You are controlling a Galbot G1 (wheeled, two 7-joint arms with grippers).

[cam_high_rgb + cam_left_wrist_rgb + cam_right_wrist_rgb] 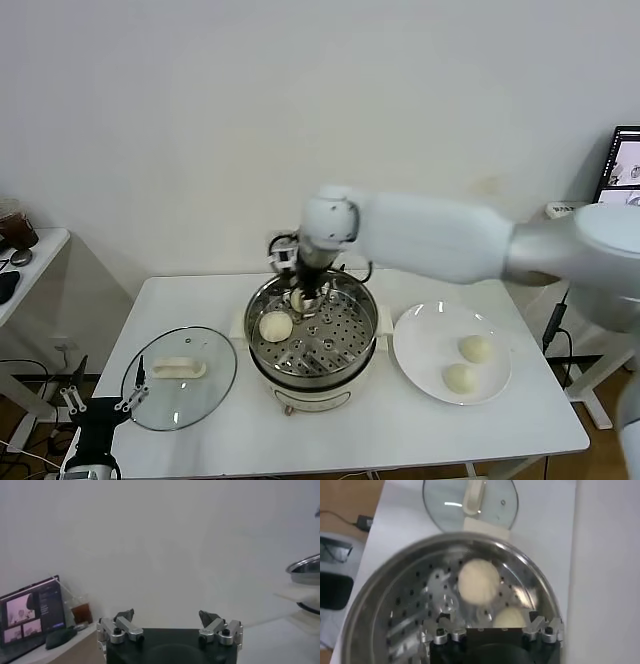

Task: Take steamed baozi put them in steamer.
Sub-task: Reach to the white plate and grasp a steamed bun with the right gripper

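The steamer [366, 322] stands mid-table, a shiny pot with a perforated tray. One steamed baozi [276, 326] lies on the tray's left side. My right gripper [305, 295] hangs over the tray's far side, open, with a second baozi [510, 617] resting on the tray between its spread fingers. The right wrist view also shows the first baozi [478, 581] farther off inside the steamer [380, 605]. Two more baozi [475, 348] [460, 378] lie on the white plate [420, 345] to the right. My left gripper [100, 405] is held raised beyond the table's left front corner, open and empty.
A round glass lid [180, 378] with a white handle lies flat left of the steamer. A small side table [30, 255] with dark items stands at far left. A monitor [625, 165] shows at the right edge.
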